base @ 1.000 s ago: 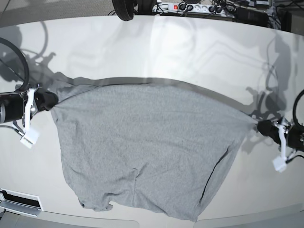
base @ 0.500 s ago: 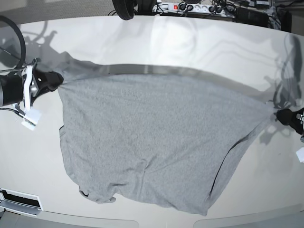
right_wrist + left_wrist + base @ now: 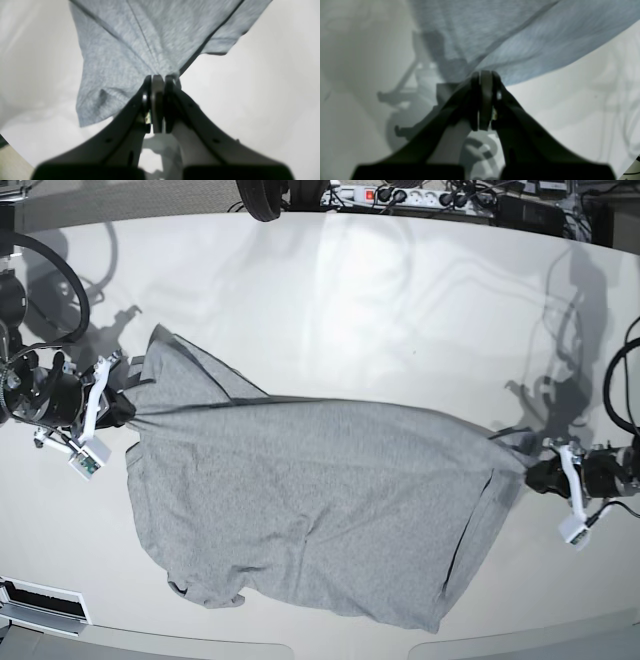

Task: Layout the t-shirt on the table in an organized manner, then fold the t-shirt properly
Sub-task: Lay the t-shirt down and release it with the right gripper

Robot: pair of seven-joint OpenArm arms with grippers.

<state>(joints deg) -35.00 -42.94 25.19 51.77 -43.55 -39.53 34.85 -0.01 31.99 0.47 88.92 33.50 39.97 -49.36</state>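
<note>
t-shirt (image 3: 310, 500): grey, plain side up, lay spread across the near half of the counter (image 3: 400, 290), one flap turned up and over toward the far side at my right arm's end.
my left end effector (image 3: 485, 75): jaws pressed together on a pinch of the shirt's edge, fabric fanning away from the tips; in the base view it sat low at that view's right (image 3: 545, 472).
my right end effector (image 3: 158, 77): likewise clamped on a bunched corner of cloth; in the base view it sat at that view's left (image 3: 122, 408).
what had changed: a second before, i held the top edge stretched taut in a straight band between both arms. since then both arms had come down and the cloth had settled onto the counter; the far edge had sagged and a sleeve-like flap had flopped outward by my right arm.
near hem: rumpled, hanging close to the counter's front edge, dark seam showing along one side.
meaning for the task: i judged the layout nearly done but not tidy; the flap and hem wanted smoothing before any fold.
risk: letting go early could leave the creases in.
</note>
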